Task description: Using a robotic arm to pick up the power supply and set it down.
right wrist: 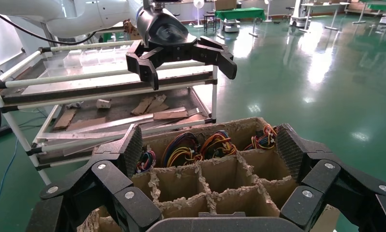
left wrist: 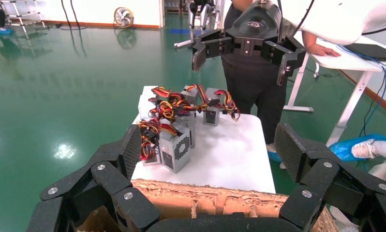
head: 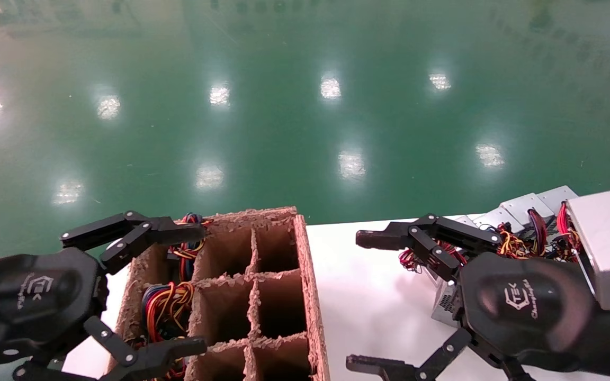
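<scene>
Power supply [head: 445, 301] lies below right gripper's [head: 371, 301] black body.

**Hidden or cut off**

In the head view the right gripper [head: 355, 301] covers most of the nearest power supply [head: 442, 302]; only a vented corner of that box shows beside its black body. The other power supplies [head: 527, 206] behind it are partly masked by their own wires, and how many there are cannot be told. The cardboard box [head: 313, 296] runs off the bottom edge, so its nearest cells are cut. Its left column is half hidden by the left gripper [head: 202, 288], and what sits beneath the wires there cannot be seen. In the left wrist view a person [left wrist: 254, 82] behind the table is cut off at the top edge.
</scene>
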You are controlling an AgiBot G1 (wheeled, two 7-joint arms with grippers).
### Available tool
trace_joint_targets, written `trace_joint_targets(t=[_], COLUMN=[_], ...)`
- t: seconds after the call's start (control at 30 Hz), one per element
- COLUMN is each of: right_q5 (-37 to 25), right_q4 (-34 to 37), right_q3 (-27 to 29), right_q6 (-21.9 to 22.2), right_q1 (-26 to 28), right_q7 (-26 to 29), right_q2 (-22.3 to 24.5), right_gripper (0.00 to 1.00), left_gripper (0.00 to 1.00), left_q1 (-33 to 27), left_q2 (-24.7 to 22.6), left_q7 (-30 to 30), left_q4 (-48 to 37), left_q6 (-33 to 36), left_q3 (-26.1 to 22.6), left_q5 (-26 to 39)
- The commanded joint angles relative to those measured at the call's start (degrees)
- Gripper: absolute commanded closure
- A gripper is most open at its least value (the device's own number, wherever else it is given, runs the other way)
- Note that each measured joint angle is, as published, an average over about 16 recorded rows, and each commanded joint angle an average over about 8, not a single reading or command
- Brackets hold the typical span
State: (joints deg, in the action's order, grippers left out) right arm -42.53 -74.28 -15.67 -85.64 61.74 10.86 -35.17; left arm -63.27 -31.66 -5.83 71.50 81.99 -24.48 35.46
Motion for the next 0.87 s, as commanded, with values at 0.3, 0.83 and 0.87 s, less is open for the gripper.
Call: trace_joint_targets(t=[0.3,0.83,0.87], right_q5=[0.44,0.66,0.66], right_q4=[0.46,0.68,0.69], right_q3=[-0.22,-0.31,-0.31], right_q6=[-0.02,-0.05,-0.05], right_q1=[-0.12,-0.17,-0.17], right_q7=[-0.06,-0.10,-0.10], right_q2=[0.09,0.14,0.15], right_gripper=[0.00,0.00,0.00], left_gripper=[0.00,0.00,0.00], left_q1=[0.00,0.00,0.00], left_q2=[0.00,0.00,0.00], left_q7=[0.00,0.00,0.00], left_q4=[0.00,0.00,0.00], left_q6=[0.00,0.00,0.00], left_q3=[0.00,0.00,0.00], left_q5=[0.00,0.00,0.00])
